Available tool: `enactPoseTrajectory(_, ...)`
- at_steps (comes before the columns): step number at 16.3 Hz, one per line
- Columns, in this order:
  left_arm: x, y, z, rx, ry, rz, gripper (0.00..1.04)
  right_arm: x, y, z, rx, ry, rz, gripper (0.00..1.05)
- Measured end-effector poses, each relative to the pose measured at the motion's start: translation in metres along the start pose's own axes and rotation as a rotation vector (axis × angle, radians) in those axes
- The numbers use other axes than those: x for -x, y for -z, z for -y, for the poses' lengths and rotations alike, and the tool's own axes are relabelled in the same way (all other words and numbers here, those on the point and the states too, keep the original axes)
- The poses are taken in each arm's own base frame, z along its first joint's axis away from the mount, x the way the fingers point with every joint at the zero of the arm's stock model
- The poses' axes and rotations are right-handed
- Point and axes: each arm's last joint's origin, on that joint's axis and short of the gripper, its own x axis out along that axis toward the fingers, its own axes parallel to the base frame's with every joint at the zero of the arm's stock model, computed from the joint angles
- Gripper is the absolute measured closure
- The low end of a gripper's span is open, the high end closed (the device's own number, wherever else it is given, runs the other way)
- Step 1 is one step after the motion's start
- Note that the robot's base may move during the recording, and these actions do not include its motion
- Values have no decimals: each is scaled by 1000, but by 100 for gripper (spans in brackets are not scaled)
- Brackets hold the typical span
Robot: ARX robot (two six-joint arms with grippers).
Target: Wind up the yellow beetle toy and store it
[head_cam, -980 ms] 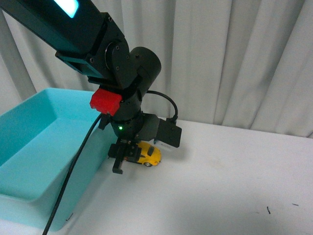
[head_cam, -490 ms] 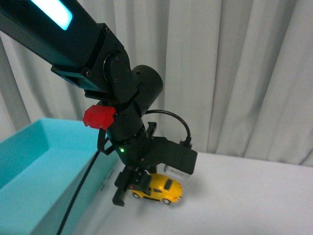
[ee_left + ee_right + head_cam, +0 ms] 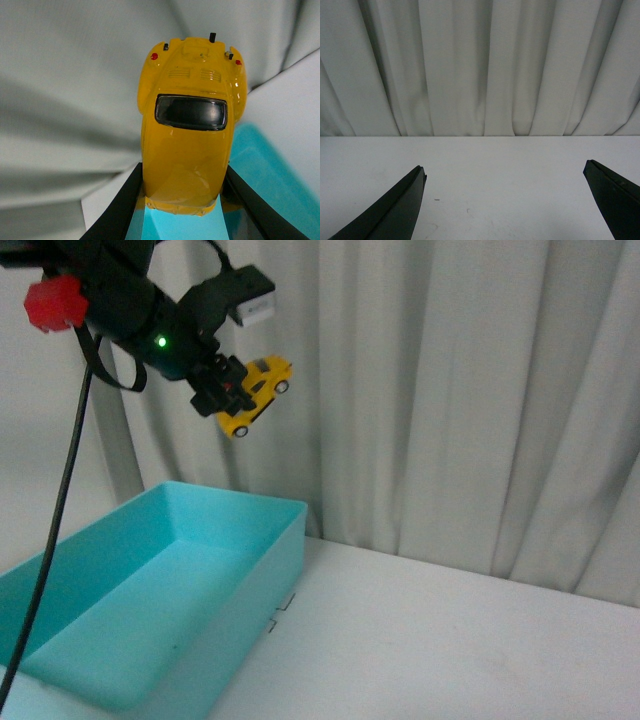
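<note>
— The yellow beetle toy (image 3: 260,390), any markings?
— A dark glossy window (image 3: 191,112) and small red tail lights (image 3: 154,56).
— And around it?
— A black left gripper (image 3: 223,389), a turquoise bin (image 3: 130,625), a white table (image 3: 450,640) and plain pale-grey curtains (image 3: 450,390).

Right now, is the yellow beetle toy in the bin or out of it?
Out. The left claw holds the yellow beetle toy tilted in midair, above the turquoise bin.

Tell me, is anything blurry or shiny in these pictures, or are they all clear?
Front view: even, soft light, the yellow beetle toy small and slightly soft. Left wrist view: the toy is sharp with a faint sheen on its roof, while the curtain behind is blurred. Right wrist view: clear, flat light, no glare.
</note>
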Motion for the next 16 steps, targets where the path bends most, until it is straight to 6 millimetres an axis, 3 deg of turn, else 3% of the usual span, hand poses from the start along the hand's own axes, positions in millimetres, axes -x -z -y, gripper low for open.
enactPoseTrajectory(4,-2,28,-3,93,-54,-116,68,0,0,0,0,0,0,7)
enactPoseTrajectory(12,-7,72,15,246,-18,-320,68,0,0,0,0,0,0,7)
enactPoseTrajectory(13,-11,85,21,261,-34,-358,68,0,0,0,0,0,0,7)
enactPoseTrajectory(15,-40,133,31,333,-47,-561,69,0,0,0,0,0,0,7)
enactPoseTrajectory(16,-51,135,43,341,-25,-582,69,0,0,0,0,0,0,7)
